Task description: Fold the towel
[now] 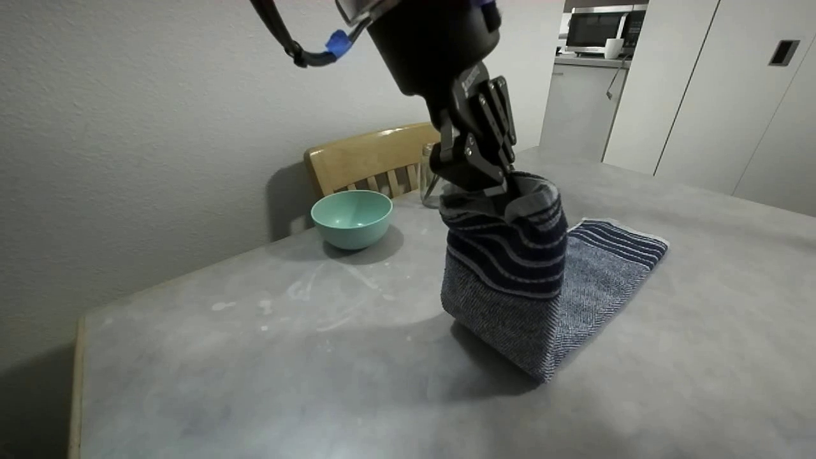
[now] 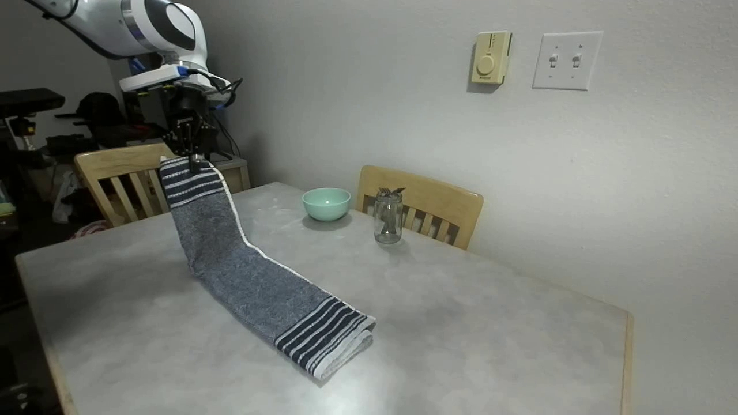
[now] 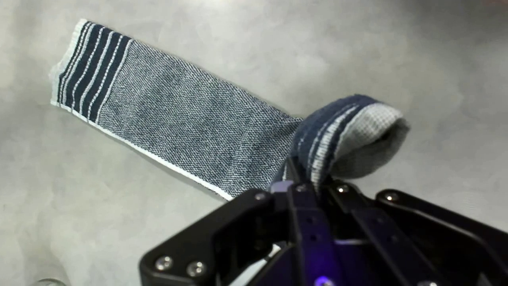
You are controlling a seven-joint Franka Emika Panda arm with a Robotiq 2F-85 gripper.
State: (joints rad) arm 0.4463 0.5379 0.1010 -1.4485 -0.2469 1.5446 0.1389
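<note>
The grey-blue towel (image 1: 500, 325) with navy and white striped ends shows in both exterior views, also here (image 2: 259, 288), and in the wrist view (image 3: 190, 115). My gripper (image 1: 505, 185) is shut on one striped end and holds it up above the table. That end hangs in a curl around the fingertips, and the fingertips are partly hidden by cloth. The gripper also shows in an exterior view (image 2: 195, 164) and in the wrist view (image 3: 313, 178). The rest of the towel lies flat on the table, its far striped end resting in layers toward the table's middle.
A teal bowl (image 1: 352, 220) stands near the wall side of the grey table (image 2: 490, 334). A glass jar with utensils (image 2: 388, 219) stands beside it. Wooden chairs (image 2: 424, 202) stand at the table's edges, one between table and wall.
</note>
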